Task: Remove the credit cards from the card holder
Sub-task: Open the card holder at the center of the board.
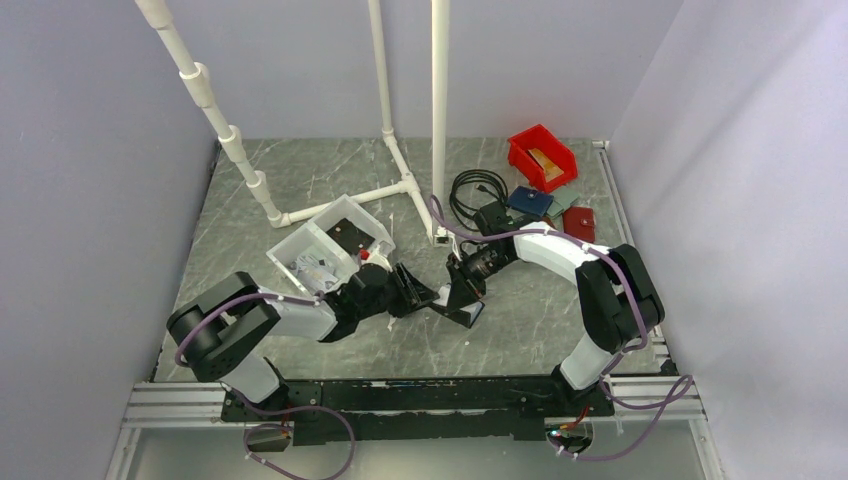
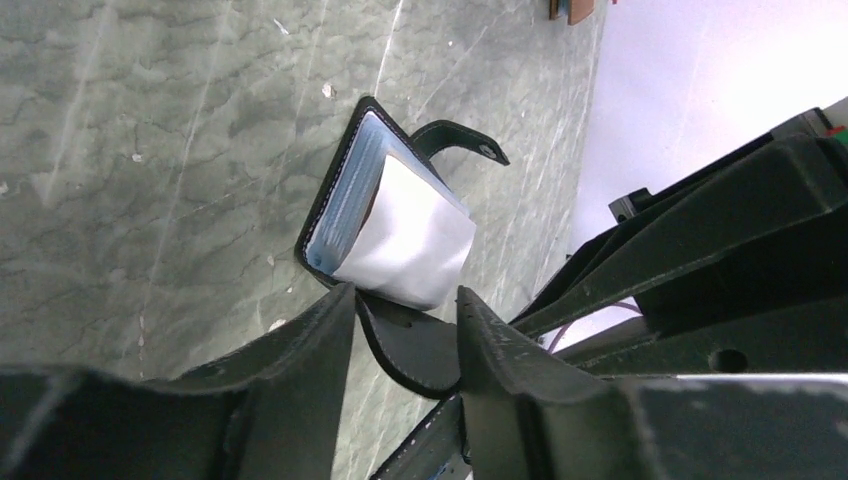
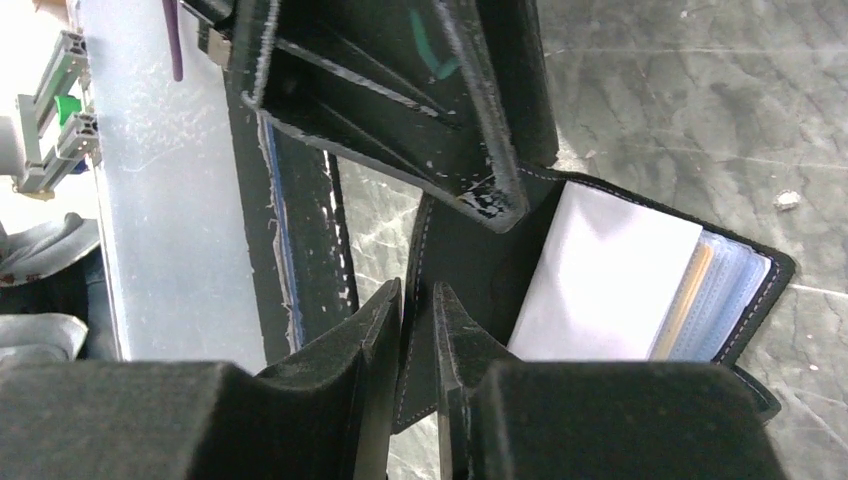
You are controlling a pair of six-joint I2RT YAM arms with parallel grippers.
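The card holder (image 2: 340,205) is a black folding case, held open above the table, with pale blue sleeves inside. A pale white credit card (image 2: 415,245) sticks partway out of it; in the right wrist view the same card (image 3: 610,270) shows, with a gold-tan card edge (image 3: 687,300) behind it. My left gripper (image 2: 402,305) is open, its tips at the card's near edge with the holder's black flap between the fingers. My right gripper (image 3: 418,300) is shut on the holder's stitched cover (image 3: 455,260). In the top view both grippers meet at the holder (image 1: 468,312).
A clear bin (image 1: 325,250) with small items stands just behind the left arm. White pipes (image 1: 400,180) cross the back. A red bin (image 1: 542,155), a black cable (image 1: 475,190), a dark blue wallet (image 1: 530,202) and a red-brown wallet (image 1: 579,223) lie at the back right.
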